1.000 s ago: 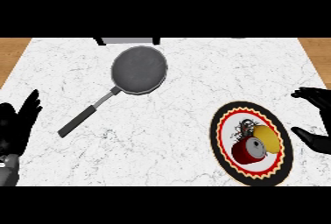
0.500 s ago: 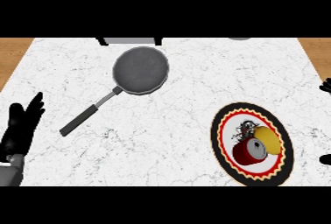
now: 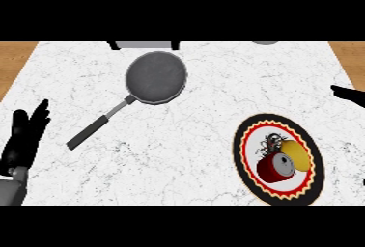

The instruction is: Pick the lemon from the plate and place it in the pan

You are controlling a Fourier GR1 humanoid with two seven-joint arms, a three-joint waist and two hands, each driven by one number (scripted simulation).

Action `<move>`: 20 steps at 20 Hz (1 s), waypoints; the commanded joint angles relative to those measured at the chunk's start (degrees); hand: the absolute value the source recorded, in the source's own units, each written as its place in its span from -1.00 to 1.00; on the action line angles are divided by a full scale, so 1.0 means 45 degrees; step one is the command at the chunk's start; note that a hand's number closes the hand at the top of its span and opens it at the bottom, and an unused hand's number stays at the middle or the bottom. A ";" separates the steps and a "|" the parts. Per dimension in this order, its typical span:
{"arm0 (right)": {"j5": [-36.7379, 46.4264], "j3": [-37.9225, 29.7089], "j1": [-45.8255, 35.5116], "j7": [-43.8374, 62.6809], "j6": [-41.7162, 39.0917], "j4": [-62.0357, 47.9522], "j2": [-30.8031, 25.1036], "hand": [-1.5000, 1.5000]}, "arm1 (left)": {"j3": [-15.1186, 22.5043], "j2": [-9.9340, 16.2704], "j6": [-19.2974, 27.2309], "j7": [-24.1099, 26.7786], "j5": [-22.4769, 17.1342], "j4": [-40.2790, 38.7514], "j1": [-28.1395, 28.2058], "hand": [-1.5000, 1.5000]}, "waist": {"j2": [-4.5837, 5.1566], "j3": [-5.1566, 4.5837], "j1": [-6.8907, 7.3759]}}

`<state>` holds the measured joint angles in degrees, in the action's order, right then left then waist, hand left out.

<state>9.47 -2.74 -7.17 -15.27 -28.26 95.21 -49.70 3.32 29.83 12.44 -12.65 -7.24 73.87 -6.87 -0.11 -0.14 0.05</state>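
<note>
Lemon point(image 3: 295, 154), yellow, lies on my plate point(image 3: 246, 144) beside a red can point(image 3: 274, 168), well apart from both hands; left hand point(image 3: 25, 137) fingers straight, right hand point(image 3: 349, 94) fingers I cannot tell.

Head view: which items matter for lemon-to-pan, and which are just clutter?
Task items:
- yellow lemon
- round patterned plate with red and black rim holding it
- dark grey round frying pan with long handle

Clutter:
- red cylindrical can lying on the plate beside the lemon
- grey object at the counter's far edge
</note>
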 commanded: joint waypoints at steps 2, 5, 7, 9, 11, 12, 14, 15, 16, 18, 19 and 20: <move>0.1968 0.1707 -0.0507 0.2692 -0.0272 0.1749 -0.0270 -1.00 | -0.0075 0.0002 -0.0081 -0.0044 0.0043 0.0377 0.0111 0.00 | -0.0009 0.0009 0.0164; 0.3159 0.2694 -0.0616 0.3302 -0.0245 0.1978 0.0379 -1.00 | -0.0083 -0.0280 -0.0027 0.0111 0.0308 -0.0002 -0.0057 0.00 | 0.0028 0.0023 0.0075; 0.3463 0.2997 -0.0151 0.4137 -0.0627 0.2705 0.0442 -1.00 | -0.0103 -0.0253 -0.0033 -0.0627 0.0208 0.0669 0.0144 0.00 | -0.0011 0.0027 0.0035; 0.4519 0.3870 0.0417 0.4110 -0.0236 0.2516 0.1013 -1.00 | -0.0185 -0.0398 -0.0045 0.0022 0.0384 0.0400 0.0293 0.00 | 0.0011 0.0030 0.0024; 0.4622 0.3390 0.0303 0.3771 -0.0813 0.2173 0.0926 -1.00 | -0.0387 -0.0409 -0.0334 -0.0265 0.0639 -0.0501 -0.0707 0.00 | 0.0028 0.0028 -0.0056; 0.4779 0.3126 -0.0191 0.3637 -0.1038 0.1658 0.1102 -1.00 | -0.0205 -0.0882 0.0224 -0.0371 0.0854 0.0844 0.0226 0.00 | 0.0018 0.0032 0.0040; 0.5872 0.3839 0.0270 0.3613 -0.0086 0.1486 0.1992 -1.00 | -0.0913 -0.0094 -0.0720 -0.0431 0.0356 0.1020 0.0591 0.00 | 0.0014 0.0034 0.0057; 0.6141 0.4069 0.0124 0.3835 -0.0165 0.1528 0.2302 -1.00 | -0.0855 -0.0565 -0.0829 0.0581 0.0497 0.0031 0.0646 0.00 | 0.0026 0.0029 0.0031; 0.6347 0.4215 -0.0032 0.4172 -0.0318 0.1596 0.2576 -1.00 | -0.0712 -0.0857 -0.0584 0.0443 0.1000 -0.1172 -0.0734 0.00 | 0.0040 0.0026 -0.0045; 0.7204 0.4229 0.0438 0.3961 0.0026 0.1448 0.2531 -1.00 | -0.0766 -0.0834 -0.0537 0.0082 0.0947 0.0518 0.0415 0.00 | 0.0016 0.0032 0.0025; 0.7402 0.3732 -0.0234 0.2655 0.0273 -0.0089 0.2165 -1.00 | -0.0855 -0.0859 -0.0578 -0.0298 0.0982 0.0227 -0.0173 0.00 | 0.0035 0.0035 0.0041; 0.8080 0.4206 0.0471 0.2637 0.0966 0.0080 0.2342 -1.00 | -0.0657 -0.0997 -0.0198 -0.0369 0.1421 0.0188 -0.0243 0.00 | 0.0031 0.0036 0.0002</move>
<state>39.40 14.49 -6.24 -0.71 -27.80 99.45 -40.53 0.25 26.45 10.42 -13.07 -3.02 74.41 -6.98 0.00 0.00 0.11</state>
